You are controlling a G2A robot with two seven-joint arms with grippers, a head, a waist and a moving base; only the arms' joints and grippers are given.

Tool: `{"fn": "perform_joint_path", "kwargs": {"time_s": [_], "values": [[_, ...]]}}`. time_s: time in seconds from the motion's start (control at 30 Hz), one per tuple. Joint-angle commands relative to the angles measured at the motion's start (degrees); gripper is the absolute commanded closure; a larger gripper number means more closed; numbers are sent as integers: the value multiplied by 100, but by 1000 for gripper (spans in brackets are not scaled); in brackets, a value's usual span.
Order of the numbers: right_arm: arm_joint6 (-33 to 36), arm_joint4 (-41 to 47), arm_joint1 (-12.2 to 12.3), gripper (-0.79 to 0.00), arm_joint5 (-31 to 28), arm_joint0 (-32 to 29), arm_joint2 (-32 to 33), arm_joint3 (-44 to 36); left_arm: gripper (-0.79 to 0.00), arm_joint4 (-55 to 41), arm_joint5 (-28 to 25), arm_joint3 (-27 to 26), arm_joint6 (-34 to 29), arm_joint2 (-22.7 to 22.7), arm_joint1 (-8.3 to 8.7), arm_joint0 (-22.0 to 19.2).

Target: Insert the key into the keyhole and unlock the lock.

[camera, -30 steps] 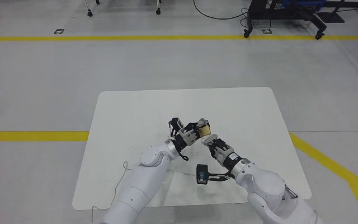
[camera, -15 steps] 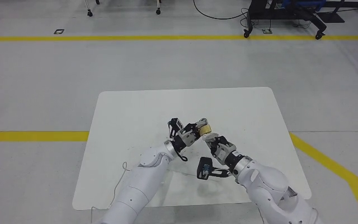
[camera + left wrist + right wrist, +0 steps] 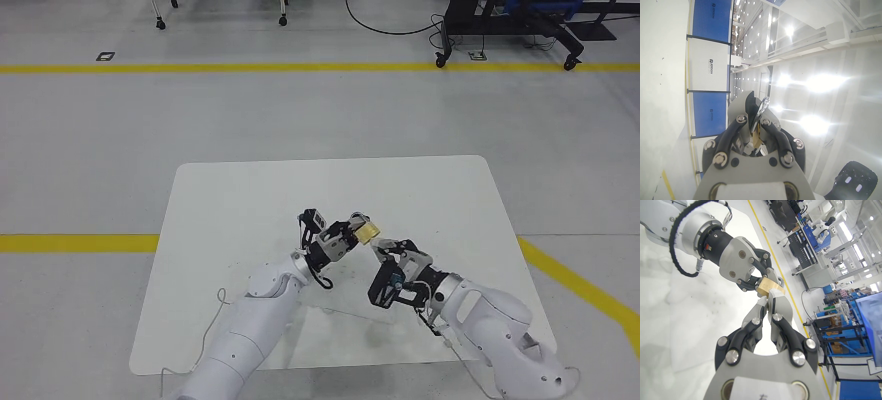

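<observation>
A brass padlock (image 3: 368, 231) with a silver shackle (image 3: 763, 105) is held above the white table (image 3: 240, 200) near its middle. My left gripper (image 3: 357, 234) is shut on the padlock's shackle, body pointing away from the wrist. In the right wrist view, my right gripper (image 3: 768, 297) meets the padlock (image 3: 769, 285) from the opposite side. Its fingertips press against the brass bottom face and are shut on a thin key. The key's blade is hidden between the fingers and the lock. In the top view the right gripper (image 3: 382, 248) sits just right of the padlock.
Both arms come in from the near table edge and meet near the middle. Bare table surface lies to the left, right and far side. A thin cable (image 3: 215, 310) trails beside the left arm. Yellow floor lines (image 3: 300, 68) and wheeled carts (image 3: 510, 25) lie beyond.
The right wrist has rolled at the padlock, its black wrist camera swinging up from near the table edge toward the lock. The left gripper and padlock have barely shifted.
</observation>
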Motion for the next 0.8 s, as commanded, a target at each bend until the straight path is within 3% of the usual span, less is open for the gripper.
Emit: {"fn": "perform_joint_path", "kwargs": {"time_s": [0.0, 0.6, 0.77], "values": [[-98, 366, -4, 0, -115, 10, 93, 89, 0, 10, -52, 30, -28, 5, 1, -14], [-565, 2671, -35, 0, -1206, 199, 502, 820, 0, 365, -443, 65, -166, 14, 74, -74], [-391, 2726, -34, 0, -1174, 251, 562, 838, 0, 373, -441, 39, -164, -9, 97, -56]]}}
